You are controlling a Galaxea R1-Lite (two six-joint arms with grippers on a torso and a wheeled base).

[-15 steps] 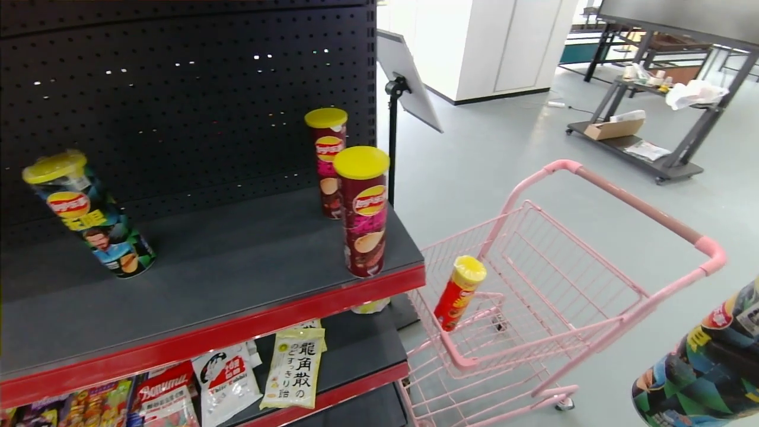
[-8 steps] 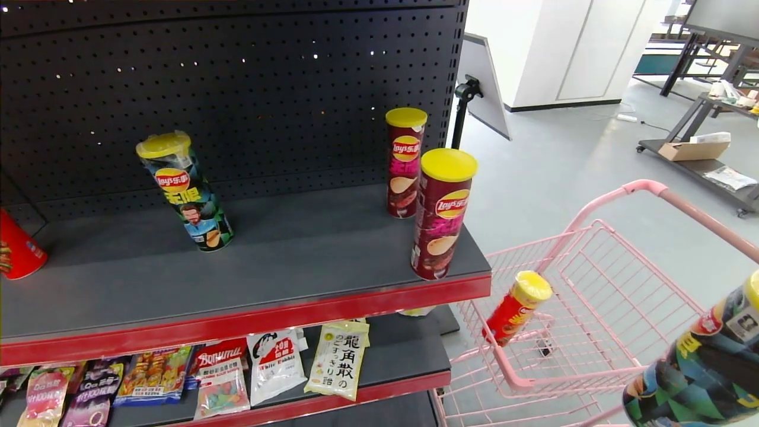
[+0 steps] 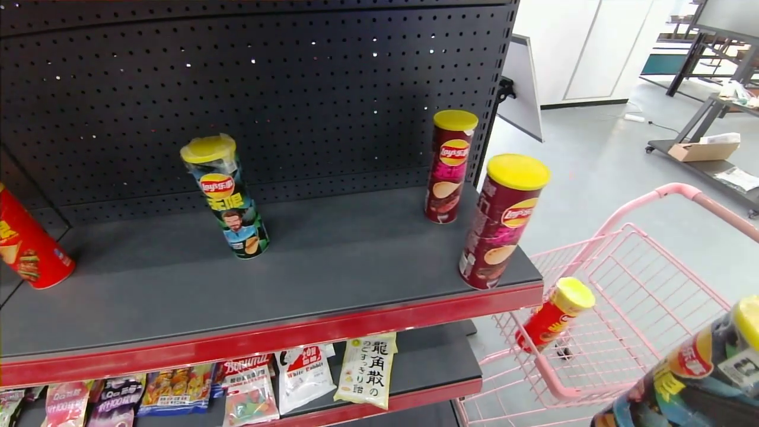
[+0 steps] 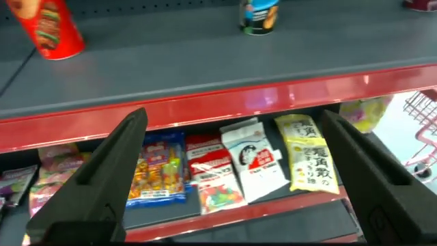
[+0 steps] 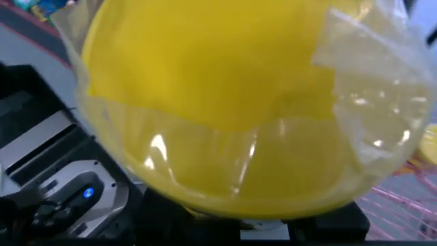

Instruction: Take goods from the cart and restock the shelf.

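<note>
Grey shelf (image 3: 332,261) centre frame; pink cart (image 3: 676,191) lower right holds red can (image 3: 551,317). Left gripper (image 4: 231,121) spread, empty; right gripper (image 5: 205,220) grasps patterned can (image 3: 699,373).

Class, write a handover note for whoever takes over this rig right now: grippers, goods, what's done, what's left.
Left gripper: open, empty, facing the shelf's red edge.
Right gripper: shut on the held can, near the cart.
Done: on the shelf stand a red can, a blue can and two maroon cans.
Left: shelve the held can; then the cart can, leaning inside the cart.
</note>
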